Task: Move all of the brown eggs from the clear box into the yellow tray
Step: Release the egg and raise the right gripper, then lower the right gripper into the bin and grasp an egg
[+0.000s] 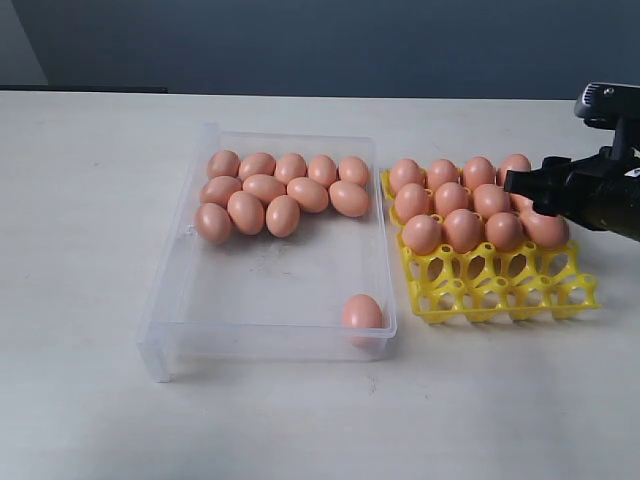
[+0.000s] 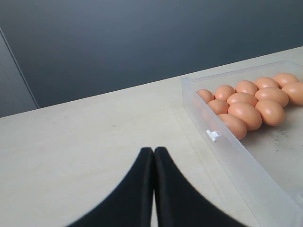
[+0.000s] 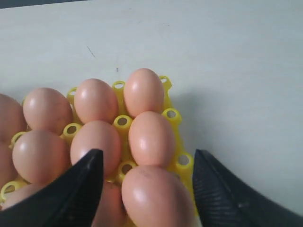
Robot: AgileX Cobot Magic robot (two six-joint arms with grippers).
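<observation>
Lone egg (image 1: 361, 312): in the near right corner of the box (image 1: 270, 343), not yet moved.
Tray (image 1: 500, 292): near cups empty, far rows full.
My right gripper (image 3: 147, 158): spread above the seated eggs (image 3: 156, 196), pinching nothing.
My left gripper (image 2: 154, 158): pressed together, empty, over the table (image 2: 71, 156) beside the box.
Far end of box: a dozen eggs (image 1: 265, 190) left, so I judge I'm roughly halfway.

Smooth matt brown eggs (image 1: 283, 215), glossy plastic clear box (image 1: 270, 285), plastic yellow tray (image 1: 500, 292).
</observation>
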